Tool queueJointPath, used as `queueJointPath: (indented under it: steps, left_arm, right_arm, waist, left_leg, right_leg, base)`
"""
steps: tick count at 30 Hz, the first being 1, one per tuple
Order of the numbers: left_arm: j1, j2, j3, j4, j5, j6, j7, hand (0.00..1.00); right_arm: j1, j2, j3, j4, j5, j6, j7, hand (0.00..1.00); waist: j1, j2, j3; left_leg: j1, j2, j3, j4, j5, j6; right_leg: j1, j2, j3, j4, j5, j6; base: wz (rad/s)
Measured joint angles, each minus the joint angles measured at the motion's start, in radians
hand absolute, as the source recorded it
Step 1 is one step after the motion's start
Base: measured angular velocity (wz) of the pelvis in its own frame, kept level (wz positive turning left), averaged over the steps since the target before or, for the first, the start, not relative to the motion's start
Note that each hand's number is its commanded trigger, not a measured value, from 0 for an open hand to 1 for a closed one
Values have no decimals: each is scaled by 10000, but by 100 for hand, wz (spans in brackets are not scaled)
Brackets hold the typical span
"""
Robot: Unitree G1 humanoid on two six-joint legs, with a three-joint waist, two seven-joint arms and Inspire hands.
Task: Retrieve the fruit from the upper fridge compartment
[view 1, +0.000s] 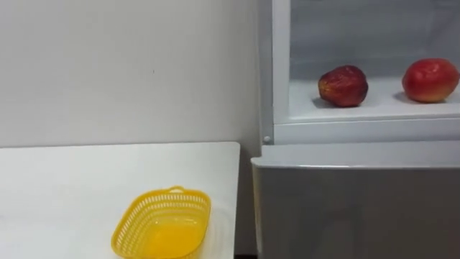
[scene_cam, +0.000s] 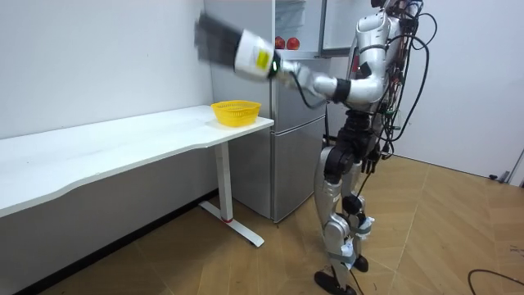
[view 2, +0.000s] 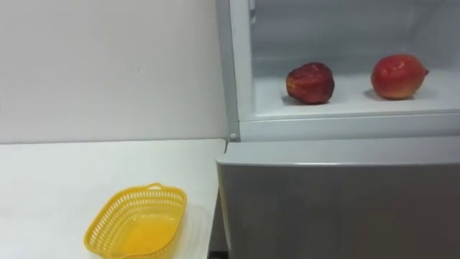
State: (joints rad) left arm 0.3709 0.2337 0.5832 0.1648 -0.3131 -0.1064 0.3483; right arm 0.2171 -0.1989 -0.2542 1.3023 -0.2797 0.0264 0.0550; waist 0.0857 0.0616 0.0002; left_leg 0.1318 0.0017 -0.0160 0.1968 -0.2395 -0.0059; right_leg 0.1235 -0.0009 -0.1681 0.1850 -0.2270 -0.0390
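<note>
**A:** Where is the thing to fetch?

**B:** On the shelf [view 1: 381, 108] of the open upper fridge compartment [view 1: 280, 72]. There is a darker fruit [view 1: 343, 85] on the left and a brighter fruit [view 1: 430, 80] to its right. They lie apart from each other, and nothing touches either one.

**A:** And the robot hand?

**B:** In the room view the left robot hand [scene_cam: 215, 39] (left, I think, going by the body) is raised high near the wall, in front of the fridge's left edge. It is blurred, so I cannot tell whether its fingers are open or closed.

**A:** What could go wrong from here?

**B:** The arm has to swing right to reach the compartment, and it could clip the left frame. Both fruits are round and sit on a smooth shelf. A glancing touch could roll one to the far wall or off the near lip. The yellow basket [view 1: 162, 223] sits near the right edge of the bench [view 1: 72, 187]. A careless drop could miss it and fall between the bench and the fridge, or shove the light basket aside.
</note>
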Motion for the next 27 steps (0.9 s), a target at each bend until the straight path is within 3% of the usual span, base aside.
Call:
queueJointPath:
  steps: [2, 7, 9, 12, 16, 18, 22, 24, 27]
  left_arm:
    - [219, -240, -19, 1082, -17, 241, 108, 0]
    - [257, -317, -970, 4683, -116, 353, -130, 0]
    - [165, -345, -1606, 6236, -94, 507, -770, 0]
    - [133, -426, -2282, 7428, 185, 930, -1708, 0]
    - [-123, -494, -2912, 8250, 1200, 1313, -2475, 0]
    - [-233, -639, -3214, 8397, 1639, 1532, -2784, 0]
    - [-558, -760, -4094, 8395, 1713, 1536, -3154, 0]
    - [-884, -928, -4460, 8419, 2133, 1513, -3355, 0]
    - [-1180, -1007, -4683, 8409, 2847, 1492, -3608, 0]
  right_arm:
    - [33, 9, 2, -139, -7, 155, 68, 0]
    - [24, -11, -12, -186, -37, 311, 337, 0]
    - [35, -6, 6, -199, -46, 420, 529, 0]
    - [2, -50, 294, -188, -26, 577, 687, 0]
    - [-43, -68, 451, -156, -49, 625, 647, 0]
    - [-104, -52, 465, -199, 76, 613, 461, 0]
    - [-207, 37, 804, -372, 75, 571, -157, 0]
    - [-406, 66, 788, -439, 193, 533, -716, 0]
    - [-443, 98, 728, -1473, 504, 382, -1502, 0]
  waist:
    - [-15, -6, -19]
    - [-43, -52, -15]
    - [-68, -76, 7]
    - [-83, -131, 35]
    - [-174, -144, 31]
    - [-404, -174, 19]
    - [-667, -260, -2]
    - [-796, -303, -15]
    - [-868, -401, -2]
  left_leg:
    - [-14, 3, -12, 8, -2, 2]
    - [33, 4, -32, -7, -3, 5]
    - [99, 7, -5, 2, -5, 6]
    - [144, 10, 32, -4, -10, 15]
    - [138, 21, 43, -2, -9, 15]
    - [132, 29, 82, -1, -9, 15]
    - [158, 30, 178, 5, -4, 16]
    - [206, 56, 585, -18, 0, 19]
    - [196, 77, 812, -59, 2, 22]
  right_leg:
    - [10, -1, -25, -13, -1, -2]
    - [102, 4, -16, 14, 0, -5]
    - [209, 2, -42, -3, -2, -4]
    - [199, 2, -2, 17, -37, -6]
    - [185, 8, -13, 42, -37, -8]
    - [186, 9, -3, 46, -36, -9]
    - [186, 9, 51, 65, -33, -10]
    - [156, 15, 207, 91, -33, -7]
    - [-54, 16, 380, 273, -41, -11]
  base:
    - [4]
    - [1]
    - [5]
    - [0]
    - [2]
    - [0]
    - [-6]
    - [-18]
    - [-30]
